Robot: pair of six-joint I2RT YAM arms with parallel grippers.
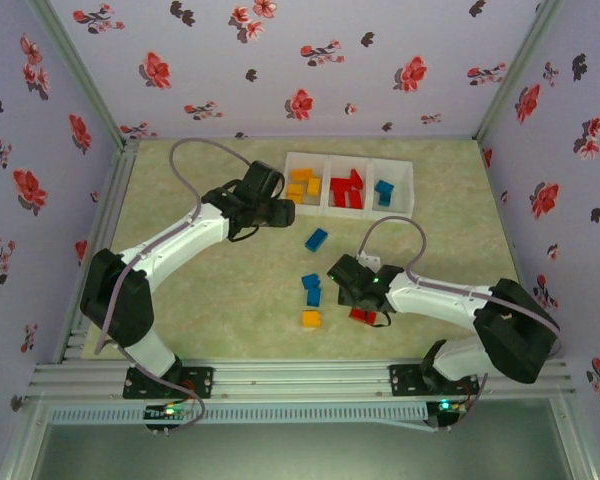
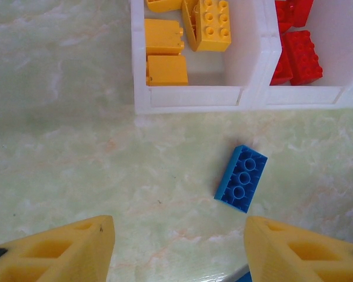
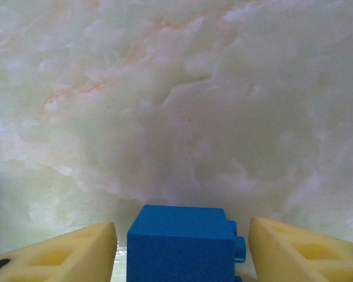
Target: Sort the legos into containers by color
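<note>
Top external: tray [image 1: 392, 212] of colour-sorted legos [image 1: 345, 188]

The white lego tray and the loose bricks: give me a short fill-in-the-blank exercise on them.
1. The low white three-compartment plastic tray holds red bricks in its ___ compartment.
2. The small plastic brick between the fingers of the right gripper is ___.
3. The open left gripper holds ___.
Missing: middle; blue; nothing.
</note>
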